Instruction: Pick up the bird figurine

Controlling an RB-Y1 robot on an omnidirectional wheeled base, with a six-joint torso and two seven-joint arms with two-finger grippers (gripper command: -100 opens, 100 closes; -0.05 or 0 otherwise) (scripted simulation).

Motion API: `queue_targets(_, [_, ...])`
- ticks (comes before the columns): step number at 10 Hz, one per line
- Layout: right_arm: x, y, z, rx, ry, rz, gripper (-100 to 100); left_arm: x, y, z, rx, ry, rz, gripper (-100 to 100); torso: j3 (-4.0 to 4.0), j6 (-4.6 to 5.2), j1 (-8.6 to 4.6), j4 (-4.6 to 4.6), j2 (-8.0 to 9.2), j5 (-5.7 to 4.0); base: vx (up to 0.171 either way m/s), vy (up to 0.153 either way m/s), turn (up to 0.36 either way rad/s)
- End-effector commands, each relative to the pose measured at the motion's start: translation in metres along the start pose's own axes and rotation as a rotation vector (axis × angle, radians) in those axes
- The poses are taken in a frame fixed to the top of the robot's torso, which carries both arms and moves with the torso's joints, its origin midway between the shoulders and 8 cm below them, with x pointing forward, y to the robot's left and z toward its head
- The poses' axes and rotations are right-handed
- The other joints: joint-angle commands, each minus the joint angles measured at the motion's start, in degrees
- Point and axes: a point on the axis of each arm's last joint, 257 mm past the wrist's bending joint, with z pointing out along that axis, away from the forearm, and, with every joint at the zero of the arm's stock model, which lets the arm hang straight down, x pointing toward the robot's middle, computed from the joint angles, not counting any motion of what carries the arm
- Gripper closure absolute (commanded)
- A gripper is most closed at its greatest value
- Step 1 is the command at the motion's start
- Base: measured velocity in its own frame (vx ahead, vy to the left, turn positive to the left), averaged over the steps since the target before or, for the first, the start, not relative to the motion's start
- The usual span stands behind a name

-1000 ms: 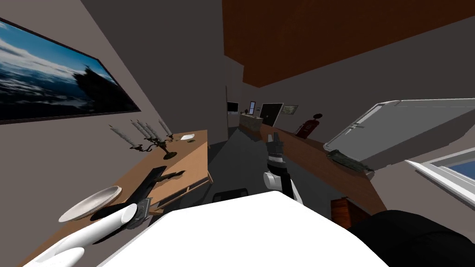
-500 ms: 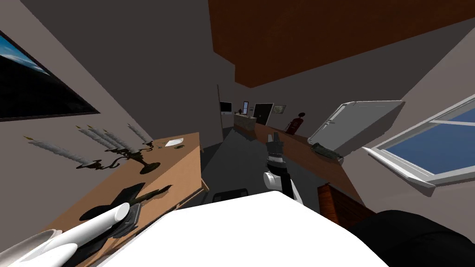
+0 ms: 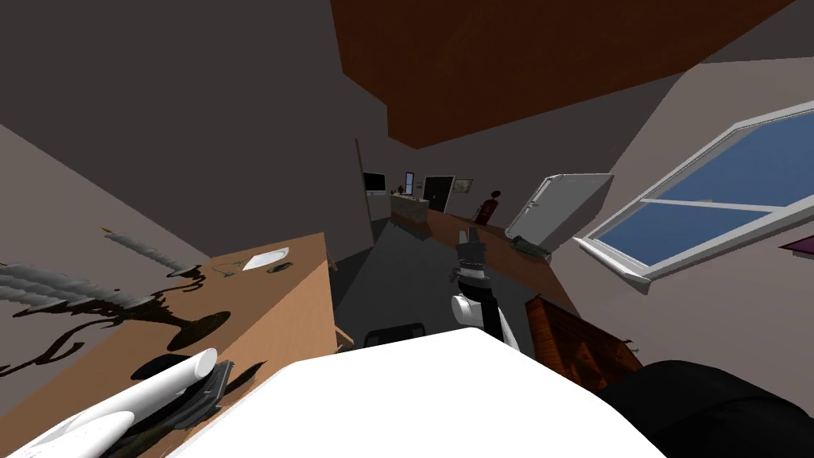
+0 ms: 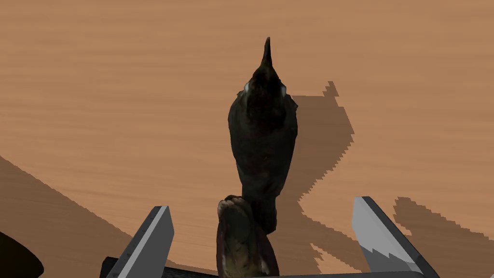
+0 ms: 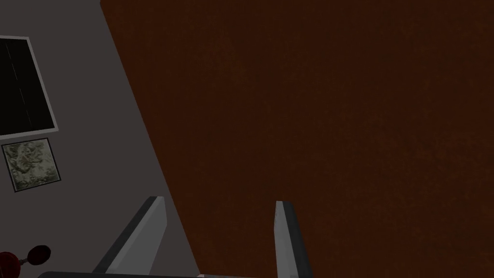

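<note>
Where the candelabra (image 3: 119, 298) stands: on the left part of the table (image 3: 270, 310); it is dark, with pale grey candles splaying out.
Table: light brown wood, running away along the left wall, with dark shadows on its near end.
Left arm: a white forearm reaching over the table's near end, just past the candelabra's foot.
Left gripper (image 3: 203, 390): low over the tabletop; in the wrist view (image 4: 261, 202) it points at the wood.
Left jaws: wide, with the 2 fingers (image 4: 154, 236) well apart and touching nothing.
Bird (image 4: 263, 135): nearly black, over the table's near end, between the 2 left fingers and apart from both, its beak pointing away from the gripper's body.
Perch (image 4: 241, 241): a brownish stump at the bird's tail end, close to the gripper's body; I cannot tell whether it rests on the wood.
Plate (image 3: 266, 259): small and white, at the table's far end.
Right gripper (image 3: 470, 236): raised in the middle, pointing up and forward, well apart from the table.
Right jaws: parted, with nothing between the 2 fingers (image 5: 154, 231).
Counter (image 3: 477, 254): long and brown, to the right of the right gripper, running toward the back.
Fridge (image 3: 560, 207): light grey, beside the counter.
Window (image 3: 699, 199): white frame and blue panes, on the far right wall.
</note>
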Motion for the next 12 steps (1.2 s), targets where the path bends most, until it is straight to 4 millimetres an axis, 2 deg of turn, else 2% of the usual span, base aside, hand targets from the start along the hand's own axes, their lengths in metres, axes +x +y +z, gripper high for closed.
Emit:
queue_targets(1, [0.0,0.0,0.0,0.0,0.0,0.0,0,0.0,0.0,0.0,0.0,0.0,0.0,-100,0.0,0.0,0.0,0.0,0.0,0.0,0.037,0.048,-0.038])
queue_targets(2, [0.0,0.0,0.0,0.0,0.0,0.0,0,0.0,0.001,0.0,-0.004,-0.001,0.002,0,0.1,-0.05,-0.2,0.03,0.18,-0.04,0.008,0.01,0.004])
queue_targets(3, [0.0,0.0,0.0,0.0,0.0,0.0,0,-0.005,0.01,0.003,-0.005,-0.005,-0.01,-100,0.18,-0.05,-0.35,0.06,0.31,-0.08,0.013,0.014,-0.086])
queue_targets(9, [0.0,0.0,0.0,0.0,0.0,0.0,0,-0.031,0.067,0.013,-0.018,-0.02,-0.084,-100,0.21,-0.03,-0.29,0.08,0.36,-0.07,0.018,0.042,-0.137])
queue_targets(10, [0.0,0.0,0.0,0.0,0.0,0.0,0,-0.031,0.067,0.013,-0.018,-0.02,-0.084,-100,0.21,-0.04,-0.28,0.08,0.36,-0.07,0.01,0.031,-0.034])
queue_targets(12, [0.0,0.0,0.0,0.0,0.0,0.0,0,-0.038,0.088,0.015,-0.025,-0.022,-0.11,-100,0.22,-0.05,-0.36,0.08,0.38,-0.09,0.012,0.026,-0.11])
